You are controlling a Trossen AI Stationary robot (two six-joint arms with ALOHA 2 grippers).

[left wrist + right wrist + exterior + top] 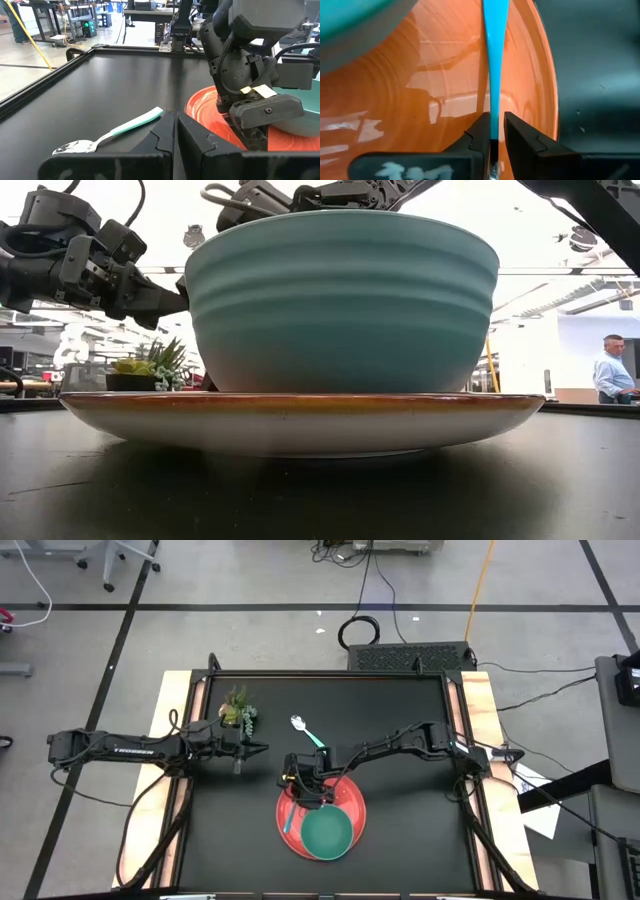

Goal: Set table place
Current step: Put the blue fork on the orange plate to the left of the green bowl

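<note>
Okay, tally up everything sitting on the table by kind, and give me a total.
Large round red plate: 1
Teal-green bowl: 1
Light-blue-handled spoon: 1
Light-blue-handled fork, on the plate, in the right gripper: 1
Small green potted plant: 1
Total: 5

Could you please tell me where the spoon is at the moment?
In the high view the spoon lies on the table, apart from the plate and behind it, between the potted plant and the right arm.
</note>
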